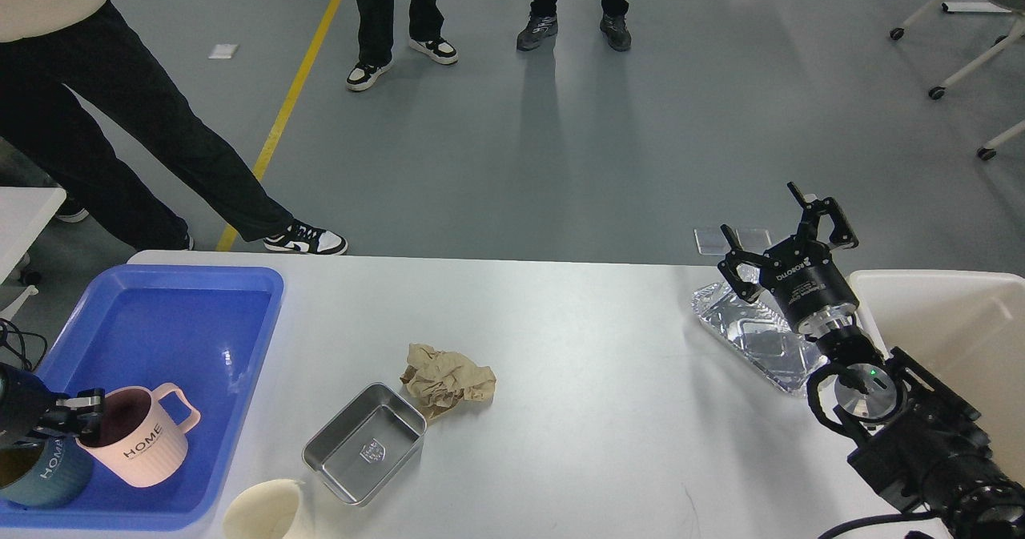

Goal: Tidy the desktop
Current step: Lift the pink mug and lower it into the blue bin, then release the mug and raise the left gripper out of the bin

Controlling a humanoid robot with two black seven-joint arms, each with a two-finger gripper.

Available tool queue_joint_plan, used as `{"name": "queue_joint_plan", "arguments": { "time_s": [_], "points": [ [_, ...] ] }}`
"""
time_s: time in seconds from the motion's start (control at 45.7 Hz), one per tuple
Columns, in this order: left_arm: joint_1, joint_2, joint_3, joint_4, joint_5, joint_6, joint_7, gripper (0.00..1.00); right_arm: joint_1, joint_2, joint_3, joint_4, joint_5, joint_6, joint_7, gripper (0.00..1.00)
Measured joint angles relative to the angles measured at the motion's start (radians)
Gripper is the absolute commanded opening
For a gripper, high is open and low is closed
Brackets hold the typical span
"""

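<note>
White and smooth, the desktop fills the lower part of the view, wide from side to side. On its left end sits a blue tray. In the near corner of the tray stands a pink mug with the word HOME on it, upright, its handle to the right. My left gripper pinches the left rim of the pink mug. A dark blue mug stands just beside the pink one, touching it, at the tray's near left edge. Near the front edge of the desktop, beside the tray, is a cream cup, partly cut off by the view. A little to its right lies a steel pan, tilted at an angle. A brown crumpled paper lies touching the pan's far corner. On the right end lies a shiny foil tray. My right gripper hangs above its far end with its two fingers spread wide, holding nothing. A white bin stands at the right edge. Some people's legs stand on the grey floor behind.
</note>
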Motion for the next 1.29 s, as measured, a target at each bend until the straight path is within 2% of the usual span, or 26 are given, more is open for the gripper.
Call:
{"name": "queue_joint_plan", "arguments": {
  "time_s": [0.306,0.416,0.569,0.678,0.765,0.875,0.94,0.984,1.072,1.159,1.29],
  "points": [
    [0.003,-0.009,0.001,-0.002,0.005,0.004,0.000,0.29,-0.003,-0.002,0.000,0.010,0.000,-0.001,0.000,1.00],
    [0.004,-0.010,0.001,-0.002,0.005,0.004,0.000,0.44,-0.003,-0.003,0.000,0.010,0.000,-0.001,0.000,1.00],
    [-0.007,-0.003,-0.017,-0.009,-0.004,-0.009,-0.009,0.75,-0.003,-0.003,0.000,0.011,0.000,-0.001,0.000,1.00],
    [-0.049,0.021,-0.053,-0.016,-0.042,-0.059,-0.030,0.85,-0.003,-0.002,0.000,0.020,0.000,0.000,0.000,1.00],
    [-0.116,0.053,-0.089,-0.017,-0.082,-0.075,-0.032,0.88,-0.002,-0.002,0.000,0.029,0.000,0.000,-0.001,1.00],
    [-0.303,0.112,-0.159,-0.016,-0.152,-0.080,-0.015,0.88,-0.002,-0.003,0.000,0.033,0.000,-0.001,-0.001,1.00],
    [-0.436,0.126,-0.175,-0.016,-0.214,-0.080,0.028,0.88,-0.002,-0.003,0.000,0.034,0.000,-0.002,-0.001,1.00],
    [-0.527,0.133,-0.178,-0.016,-0.263,-0.080,0.070,0.88,-0.002,-0.003,0.000,0.034,0.000,-0.002,-0.001,1.00],
    [-0.646,0.135,-0.172,-0.012,-0.347,-0.080,0.137,0.88,-0.002,-0.004,0.000,0.034,0.000,-0.002,-0.001,1.00],
    [-0.682,0.125,-0.173,-0.009,-0.395,-0.080,0.155,0.88,-0.002,-0.005,0.000,0.033,0.000,-0.003,-0.001,1.00],
    [-0.623,0.089,-0.177,-0.008,-0.452,-0.079,0.130,0.88,-0.002,-0.003,-0.001,0.033,0.000,-0.004,-0.001,1.00]
  ]
}}
